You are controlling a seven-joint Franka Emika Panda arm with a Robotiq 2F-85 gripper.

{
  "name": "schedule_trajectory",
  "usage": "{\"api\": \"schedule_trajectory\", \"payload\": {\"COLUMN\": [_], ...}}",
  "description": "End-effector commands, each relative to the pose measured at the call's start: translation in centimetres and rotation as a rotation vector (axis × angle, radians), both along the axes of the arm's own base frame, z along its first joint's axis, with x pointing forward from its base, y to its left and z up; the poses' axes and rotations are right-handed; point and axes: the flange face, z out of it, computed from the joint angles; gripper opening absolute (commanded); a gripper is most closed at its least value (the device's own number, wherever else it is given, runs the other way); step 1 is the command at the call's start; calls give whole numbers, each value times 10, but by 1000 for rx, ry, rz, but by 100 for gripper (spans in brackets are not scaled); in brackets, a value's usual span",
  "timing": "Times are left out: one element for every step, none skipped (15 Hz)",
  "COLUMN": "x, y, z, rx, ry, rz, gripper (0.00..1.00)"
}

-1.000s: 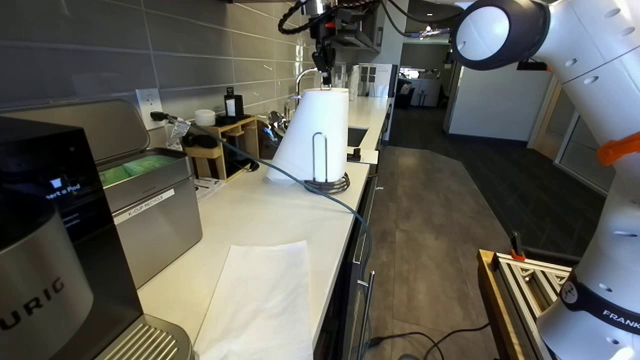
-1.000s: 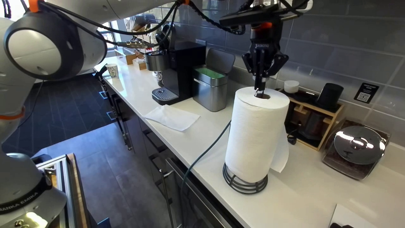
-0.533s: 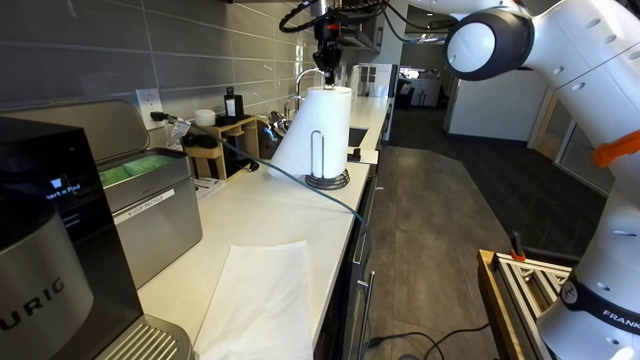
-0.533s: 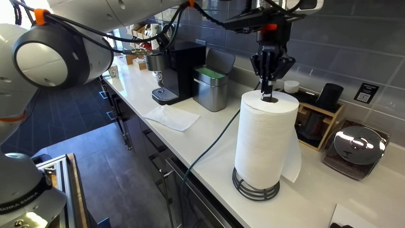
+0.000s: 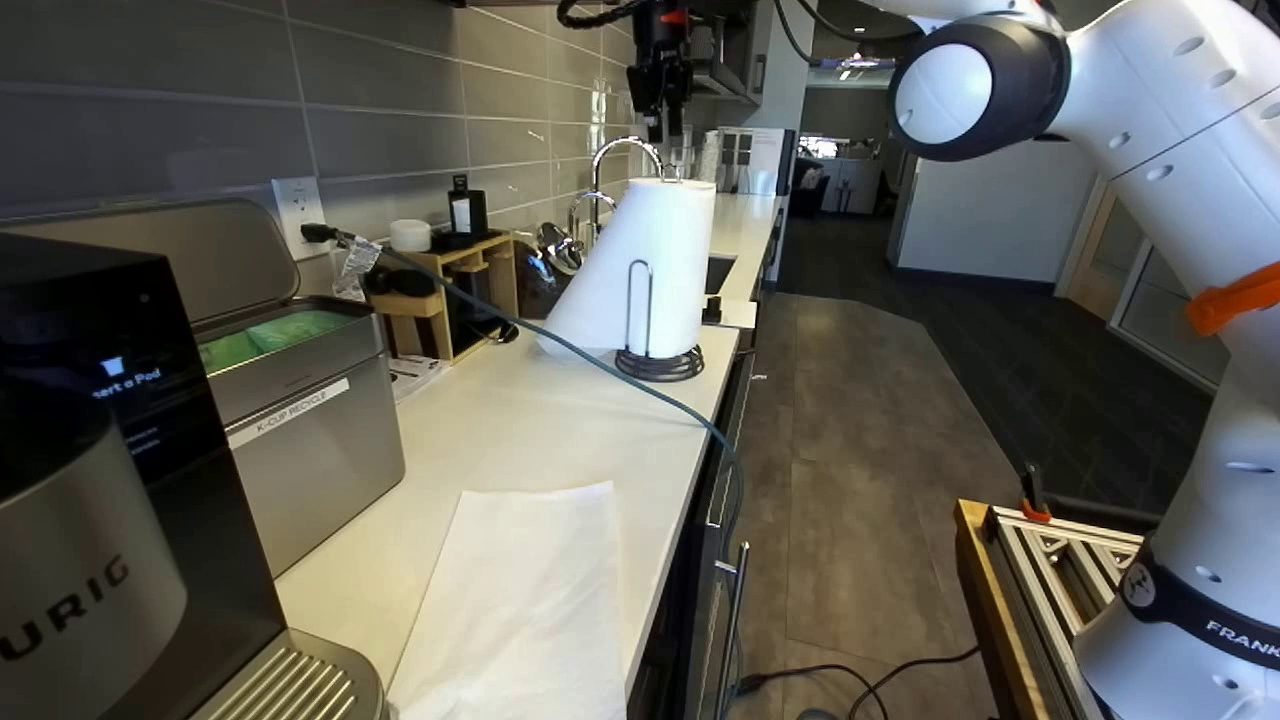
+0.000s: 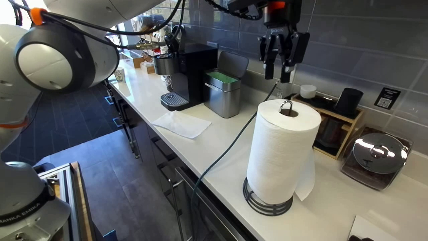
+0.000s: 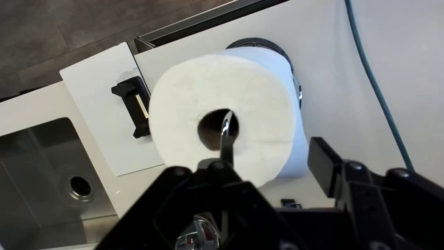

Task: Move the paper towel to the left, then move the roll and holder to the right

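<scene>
The roll and holder (image 6: 284,157) stand upright on the counter, a thick white cylinder over a dark wire base (image 6: 267,207). A loose tail of paper hangs off the roll's back side. From its centre hole the holder's metal loop (image 6: 286,106) pokes up, free of the fingers. My gripper (image 6: 277,73) hangs above the loop, open, with a gap between its fingers. In the wrist view the gripper (image 7: 272,156) is over the roll (image 7: 222,86), one finger overlapping the loop (image 7: 226,125) in the picture. The paper towel (image 5: 530,600) lies flat near the coffee machine, apart from the roll.
A coffee machine (image 6: 190,77) and a metal bin (image 6: 222,97) stand farther along the counter. A blue-grey cable (image 6: 230,144) crosses the counter beside the roll. Behind are a wooden rack (image 6: 334,124) and a glass jar (image 6: 378,154). The sink (image 7: 52,173) lies beyond.
Shut at the holder's loop earlier, my gripper has opened and risen clear above it. The roll and holder have shifted a little away from the paper towel, which has stayed put.
</scene>
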Motion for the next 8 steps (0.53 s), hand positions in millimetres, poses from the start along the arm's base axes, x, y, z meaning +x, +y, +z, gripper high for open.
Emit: {"api": "schedule_trajectory", "payload": {"x": [-11,-15,-19,-23,-27,-30,-24,-28], "y": [15,21,25,28,28,27,28,30], "z": [33,45,57,68,78,88,74,84], "rx": [-29,-46,-64,-77,-81,-100,-77,-89], "ry": [-22,-22,-20,-23,-36,-55,-43,-54], "rz": [19,67,141,206,262,312,223,259], "gripper": [91,99,100,100,100,100,100,100]}}
